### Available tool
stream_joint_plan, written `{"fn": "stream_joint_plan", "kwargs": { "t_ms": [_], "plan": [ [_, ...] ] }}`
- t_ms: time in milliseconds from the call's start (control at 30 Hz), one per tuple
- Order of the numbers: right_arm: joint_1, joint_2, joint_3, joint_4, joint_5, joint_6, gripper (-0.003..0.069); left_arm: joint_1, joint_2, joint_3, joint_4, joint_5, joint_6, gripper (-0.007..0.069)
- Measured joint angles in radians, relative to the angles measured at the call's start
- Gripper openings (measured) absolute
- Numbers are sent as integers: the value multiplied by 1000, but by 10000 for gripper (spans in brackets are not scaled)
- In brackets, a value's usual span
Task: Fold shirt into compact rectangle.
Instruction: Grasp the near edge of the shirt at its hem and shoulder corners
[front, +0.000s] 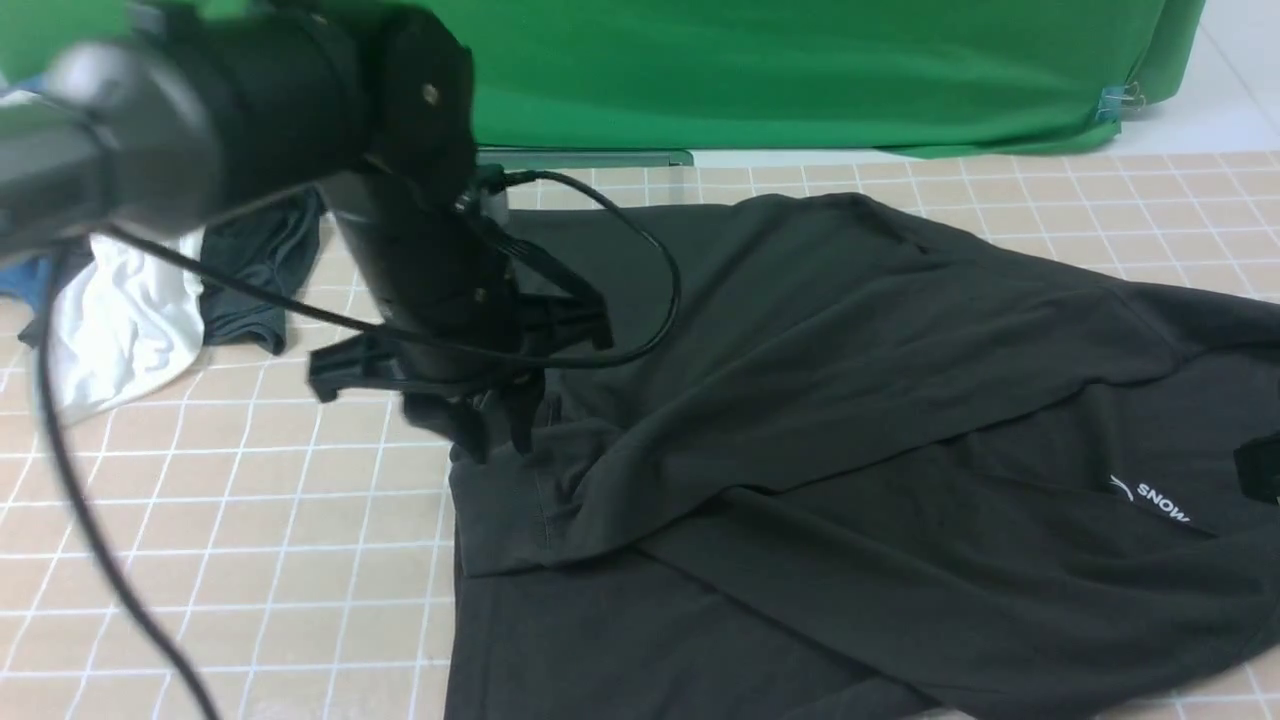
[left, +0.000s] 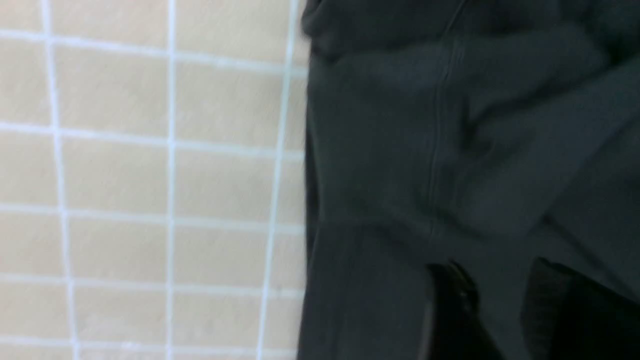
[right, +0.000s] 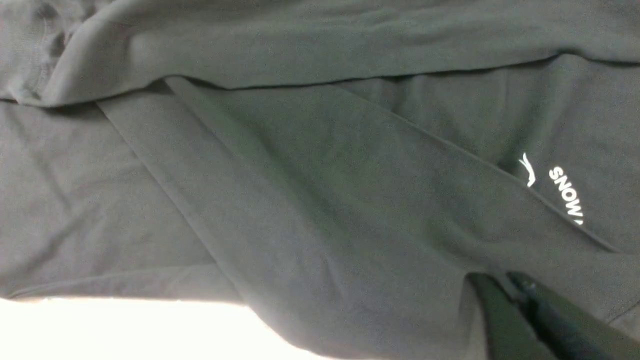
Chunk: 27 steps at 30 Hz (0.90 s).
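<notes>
**Item: shirt (front: 760, 620), fold begun, far from a rectangle.**
Black knit shirt lying flat on the tiled table (front: 250, 520), filling the front view from centre out to 3 and 5 o'clock, white chest print (front: 1160, 500) at 4 o'clock. One sleeve (front: 800, 410) is laid slantwise across the body, cuff at the 9 o'clock edge; by my reading the second sleeve, side folds and final halving remain. Left gripper (front: 490, 435) hovers over that cuff, fingers part-way apart, though I cannot tell whether cloth is nipped. Right gripper (right: 497, 280), at 3 o'clock, has fingers pressed together above the cloth. White garment (front: 130, 310) and dark grey garment (front: 255, 265) are heaped at 10 o'clock.
</notes>
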Motion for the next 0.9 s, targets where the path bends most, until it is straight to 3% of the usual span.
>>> {"fn": "stream_joint_plan", "kwargs": {
  "t_ms": [167,233,367,600,900],
  "plan": [
    [0,0,0,-1,0,0,32,0,-129,200,-77,19,4,379],
    [0,0,0,-1,-1,0,34,-2,-160,268,-113,12,4,400],
    [0,0,0,-1,-5,0,38,-35,-240,517,-264,-143,4,454],
    [0,0,0,-2,-23,0,45,-114,-231,756,-356,-372,-35,465],
    [0,0,0,-3,-35,3,54,-114,-212,774,-361,-459,-78,465]
  ]
}}
